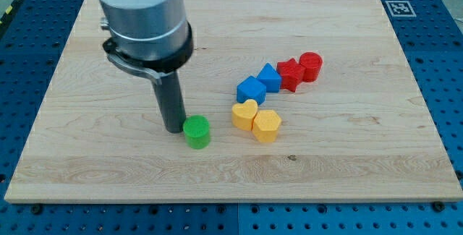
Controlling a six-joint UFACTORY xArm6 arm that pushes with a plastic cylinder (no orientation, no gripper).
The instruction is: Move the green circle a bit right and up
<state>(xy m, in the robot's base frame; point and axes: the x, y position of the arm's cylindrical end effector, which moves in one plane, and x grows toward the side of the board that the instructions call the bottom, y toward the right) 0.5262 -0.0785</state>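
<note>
Our tool, a bare rod with nothing to pinch, has my tip [174,129] touching the green circle's [196,131] left side on the tabletop [347,170].

A big wooden board [108,155] holds a green circle [196,131], two yellow blocks [244,113] [266,126], one maybe a heart, two blue blocks [251,90] [270,77] and two red blocks [291,74] [311,66].
</note>
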